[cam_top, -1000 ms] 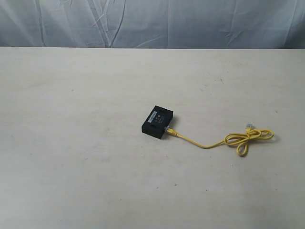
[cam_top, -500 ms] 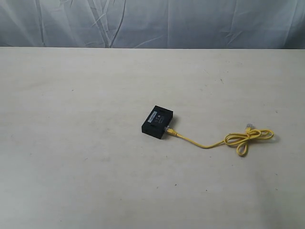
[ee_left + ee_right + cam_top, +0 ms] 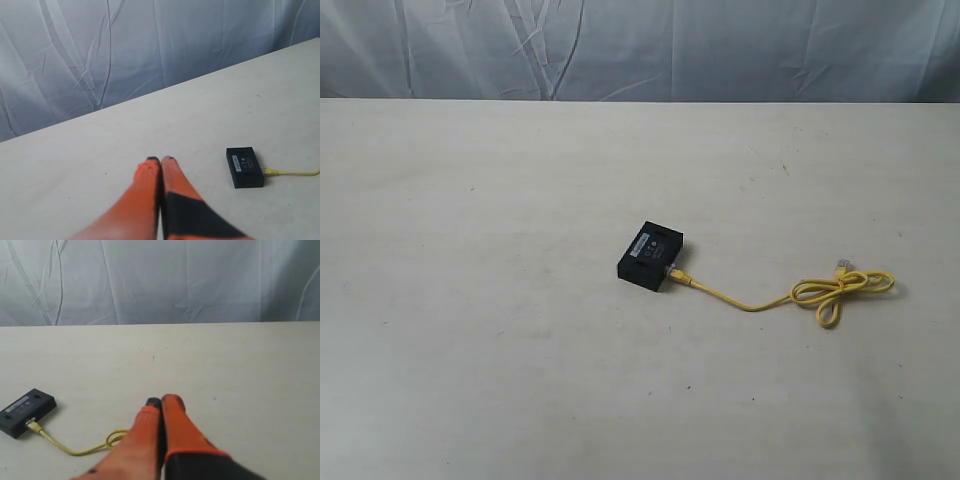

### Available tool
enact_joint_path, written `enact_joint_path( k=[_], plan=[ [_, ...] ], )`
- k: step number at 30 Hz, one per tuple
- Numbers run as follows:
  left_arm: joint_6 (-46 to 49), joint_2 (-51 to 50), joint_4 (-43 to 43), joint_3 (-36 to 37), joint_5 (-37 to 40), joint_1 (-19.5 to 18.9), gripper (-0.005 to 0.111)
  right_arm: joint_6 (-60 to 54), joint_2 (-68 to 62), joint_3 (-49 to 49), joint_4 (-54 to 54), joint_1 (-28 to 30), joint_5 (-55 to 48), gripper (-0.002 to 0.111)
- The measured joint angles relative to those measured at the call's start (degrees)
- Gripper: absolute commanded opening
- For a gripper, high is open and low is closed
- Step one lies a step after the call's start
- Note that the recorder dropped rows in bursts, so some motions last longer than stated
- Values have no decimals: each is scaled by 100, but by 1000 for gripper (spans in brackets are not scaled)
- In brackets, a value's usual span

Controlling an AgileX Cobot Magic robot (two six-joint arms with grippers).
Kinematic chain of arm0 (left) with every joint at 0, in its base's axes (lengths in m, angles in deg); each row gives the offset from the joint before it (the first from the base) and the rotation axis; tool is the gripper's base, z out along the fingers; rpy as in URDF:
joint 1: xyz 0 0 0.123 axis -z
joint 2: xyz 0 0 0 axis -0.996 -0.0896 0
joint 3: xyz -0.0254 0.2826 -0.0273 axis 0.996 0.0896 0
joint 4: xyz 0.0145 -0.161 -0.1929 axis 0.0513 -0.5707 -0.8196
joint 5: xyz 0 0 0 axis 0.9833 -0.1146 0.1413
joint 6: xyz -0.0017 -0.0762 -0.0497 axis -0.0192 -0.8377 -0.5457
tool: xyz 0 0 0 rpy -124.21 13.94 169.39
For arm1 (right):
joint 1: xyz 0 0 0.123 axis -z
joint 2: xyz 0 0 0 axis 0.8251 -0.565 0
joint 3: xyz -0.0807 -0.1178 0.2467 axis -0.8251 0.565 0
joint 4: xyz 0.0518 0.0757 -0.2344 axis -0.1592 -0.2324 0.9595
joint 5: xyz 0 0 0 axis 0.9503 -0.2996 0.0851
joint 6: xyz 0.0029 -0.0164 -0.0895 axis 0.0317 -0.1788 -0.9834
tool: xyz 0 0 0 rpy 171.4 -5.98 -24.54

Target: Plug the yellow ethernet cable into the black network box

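Note:
The black network box point(image 3: 651, 257) lies flat near the table's middle, its white label up. One plug of the yellow ethernet cable point(image 3: 750, 301) sits against the box's right side; whether it is fully seated cannot be told. The cord runs right to a loose loop, and its free plug lies beside the loop. Neither gripper shows in the exterior view. In the left wrist view my left gripper point(image 3: 160, 160) is shut and empty, well apart from the box point(image 3: 244, 166). In the right wrist view my right gripper point(image 3: 163, 401) is shut and empty, above the table beside the cable point(image 3: 80, 448); the box point(image 3: 26, 412) lies farther off.
The pale table point(image 3: 480, 300) ends at a back edge under a wrinkled grey-blue cloth backdrop point(image 3: 640, 45). Nothing else lies on it.

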Motion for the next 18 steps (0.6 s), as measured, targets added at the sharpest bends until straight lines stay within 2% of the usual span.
enact_joint_path(
  k=[9,18],
  plan=[
    [0,0,0,0,0,0,0,-15,0,743,-347,0,546,0],
    [0,0,0,0,0,0,0,-15,0,809,-346,0,604,0]
  ],
)
